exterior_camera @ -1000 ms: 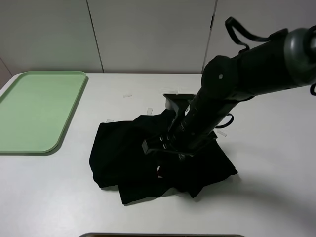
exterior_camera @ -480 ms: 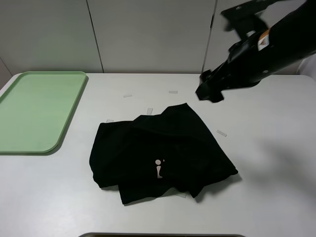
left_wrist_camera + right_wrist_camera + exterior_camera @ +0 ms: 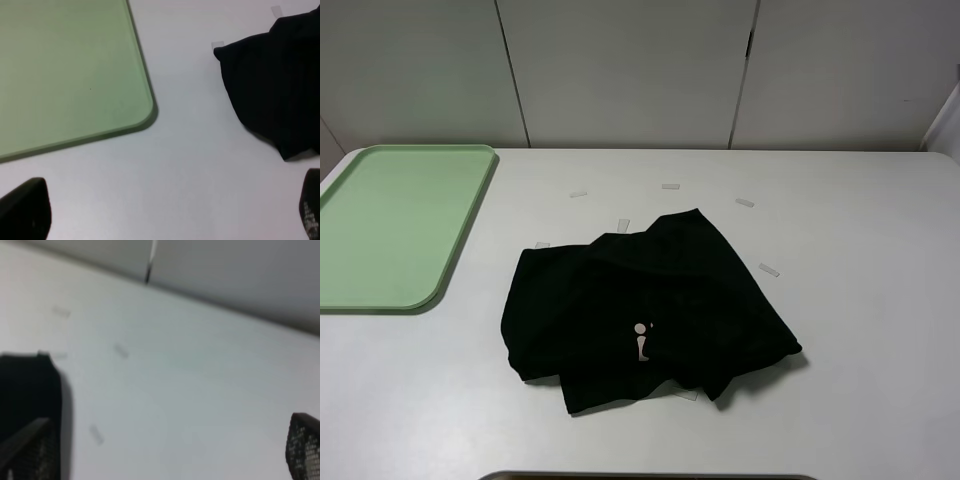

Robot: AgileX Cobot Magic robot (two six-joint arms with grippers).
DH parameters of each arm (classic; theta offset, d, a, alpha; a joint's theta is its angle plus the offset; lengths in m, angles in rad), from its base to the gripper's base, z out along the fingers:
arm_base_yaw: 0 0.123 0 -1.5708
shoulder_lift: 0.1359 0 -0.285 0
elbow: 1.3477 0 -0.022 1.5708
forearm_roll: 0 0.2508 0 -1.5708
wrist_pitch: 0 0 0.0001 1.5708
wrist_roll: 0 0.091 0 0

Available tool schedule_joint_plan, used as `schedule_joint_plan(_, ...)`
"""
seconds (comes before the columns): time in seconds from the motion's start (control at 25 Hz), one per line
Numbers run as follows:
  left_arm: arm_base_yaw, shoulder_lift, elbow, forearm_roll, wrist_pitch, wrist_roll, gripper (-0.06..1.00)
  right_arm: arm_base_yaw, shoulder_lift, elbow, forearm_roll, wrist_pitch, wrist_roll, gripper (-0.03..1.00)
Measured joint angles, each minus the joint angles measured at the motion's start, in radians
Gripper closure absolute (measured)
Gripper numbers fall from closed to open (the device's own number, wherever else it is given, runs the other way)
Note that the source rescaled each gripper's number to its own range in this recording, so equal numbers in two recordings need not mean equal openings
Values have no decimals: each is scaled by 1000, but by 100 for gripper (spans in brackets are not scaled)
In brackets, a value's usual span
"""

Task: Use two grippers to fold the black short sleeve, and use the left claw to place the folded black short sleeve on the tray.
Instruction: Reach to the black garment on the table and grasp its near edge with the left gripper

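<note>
Right gripper [image 3: 165, 447] has withdrawn from the black short sleeve [image 3: 640, 310], jaws seemingly spread; left gripper [image 3: 167, 207] spread.

white table [image 3: 860, 300], tape strips [image 3: 768, 270] (small), wall [image 3: 620, 70]

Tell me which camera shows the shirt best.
Exterior high view: the whole shirt is in frame, crumpled, with every edge visible. The left wrist view catches only one side of it, and the blurred right wrist view only a dark corner.

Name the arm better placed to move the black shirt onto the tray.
Likely left. The left pincer, open, views the tray and the black shirt; the right pincer views only a shirt corner, no tray.
</note>
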Motion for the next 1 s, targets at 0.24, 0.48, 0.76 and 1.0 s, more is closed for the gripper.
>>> schedule_joint_plan(0.24, 0, 0, 0, 0, 0, 0, -6, -3, -340, 52, 10, 69, -12, -2)
schedule_joint_plan(0.48, 0, 0, 0, 0, 0, 0, -6, 7, -590, 122, 23, 175, -32, -2)
schedule_joint_plan(0.76, 0, 0, 0, 0, 0, 0, -6, 72, -755, 223, 55, 177, -34, -2)
schedule_joint_plan(1.0, 0, 0, 0, 0, 0, 0, -6, 109, -787, 356, 95, 177, -34, -2)
